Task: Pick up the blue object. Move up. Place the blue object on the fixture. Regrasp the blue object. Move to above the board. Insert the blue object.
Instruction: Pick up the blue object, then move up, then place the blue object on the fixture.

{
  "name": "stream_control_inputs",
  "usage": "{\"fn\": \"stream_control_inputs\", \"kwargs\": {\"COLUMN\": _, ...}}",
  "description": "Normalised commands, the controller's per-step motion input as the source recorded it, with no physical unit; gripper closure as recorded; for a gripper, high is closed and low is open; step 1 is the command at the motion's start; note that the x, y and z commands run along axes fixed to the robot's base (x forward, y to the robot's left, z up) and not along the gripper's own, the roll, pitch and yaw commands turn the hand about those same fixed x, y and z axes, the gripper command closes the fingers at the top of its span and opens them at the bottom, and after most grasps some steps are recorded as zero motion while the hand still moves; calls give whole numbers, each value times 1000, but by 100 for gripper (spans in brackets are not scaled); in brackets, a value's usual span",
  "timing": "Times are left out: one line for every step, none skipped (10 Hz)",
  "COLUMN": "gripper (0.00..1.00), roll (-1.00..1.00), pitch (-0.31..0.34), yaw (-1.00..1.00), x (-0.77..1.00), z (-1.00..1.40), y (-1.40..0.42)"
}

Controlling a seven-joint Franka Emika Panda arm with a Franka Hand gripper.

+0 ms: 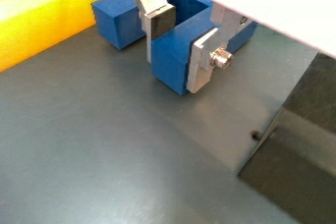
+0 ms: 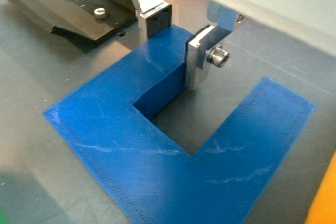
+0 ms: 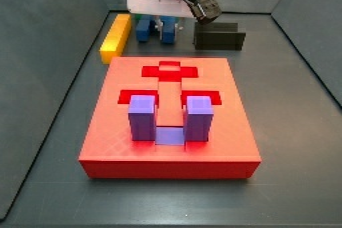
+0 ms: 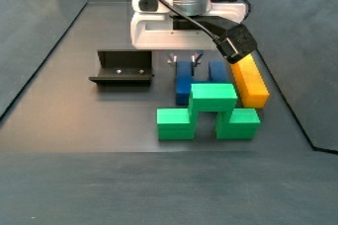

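Note:
The blue object [image 1: 178,69] is a deep-blue U-shaped block lying on the dark floor, seen very close in a wrist view [image 2: 118,140] and under the hand in both side views [image 3: 151,30] [image 4: 189,79]. My gripper [image 1: 180,51] [image 2: 178,46] straddles one prong. One finger stands in the U's slot and the other against the prong's outer face, and both look pressed on the blue. The black fixture [image 2: 73,12] [image 3: 218,37] [image 4: 122,68] stands a short way beside the block. The red board [image 3: 134,84] lies nearer the front.
A long yellow bar [image 1: 39,22] [image 3: 115,35] [image 4: 248,79] lies beside the blue object. A green block sits just behind it. A purple U-shaped block [image 3: 160,120] stands in the board's slot. Dark walls [image 1: 296,130] close in the floor.

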Motion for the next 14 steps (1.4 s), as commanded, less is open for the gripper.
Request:
{"fn": "stream_control_inputs", "kwargs": {"gripper": 100, "roll": 0, "pitch": 0, "yaw": 0, "x": 0, "z": 0, "y": 0}}
{"fn": "stream_control_inputs", "kwargs": {"gripper": 100, "roll": 0, "pitch": 0, "yaw": 0, "x": 0, "z": 833, "y": 0}}
{"fn": "stream_control_inputs", "kwargs": {"gripper": 100, "roll": 2, "pitch": 18, "yaw": -76, "x": -55, "z": 783, "y": 37}}
{"fn": "stream_control_inputs", "kwargs": {"gripper": 100, "roll": 3, "pitch": 0, "yaw": -69, "x": -71, "z": 530, "y": 20}}
{"fn": "stream_control_inputs", "kwargs": {"gripper": 100, "roll": 8, "pitch": -24, "yaw": -46, "x": -43, "z": 242, "y": 23}}
{"fn": "stream_control_inputs", "kwargs": {"gripper": 100, "roll": -49, "pitch": 0, "yaw": 0, "x": 0, "z": 0, "y": 0}}
{"fn": "stream_control_inputs", "kwargs": {"gripper": 100, "roll": -23, "pitch": 0, "yaw": 0, "x": 0, "z": 0, "y": 0}}
{"fn": "stream_control_inputs", "kwargs": {"gripper": 100, "roll": -403, "pitch": 80, "yaw": -11, "x": 183, "z": 146, "y": 0}}
{"fn": "stream_control_inputs", "kwargs": {"gripper": 100, "roll": -726, "pitch": 306, "yaw": -54, "x": 500, "z": 731, "y": 0}}
{"fn": "stream_control_inputs", "kwargs": {"gripper": 100, "roll": -763, "pitch": 409, "yaw": 0, "x": 517, "z": 669, "y": 0}}
{"fn": "stream_control_inputs", "kwargs": {"gripper": 100, "roll": -771, "pitch": 420, "yaw": 0, "x": 457, "z": 657, "y": 0}}
{"fn": "stream_control_inputs", "kwargs": {"gripper": 100, "roll": -780, "pitch": 431, "yaw": 0, "x": 511, "z": 626, "y": 0}}
{"fn": "stream_control_inputs", "kwargs": {"gripper": 100, "roll": -789, "pitch": 474, "yaw": 0, "x": 574, "z": 583, "y": 0}}
{"fn": "stream_control_inputs", "kwargs": {"gripper": 100, "roll": -900, "pitch": 360, "yaw": 0, "x": 549, "z": 477, "y": 0}}
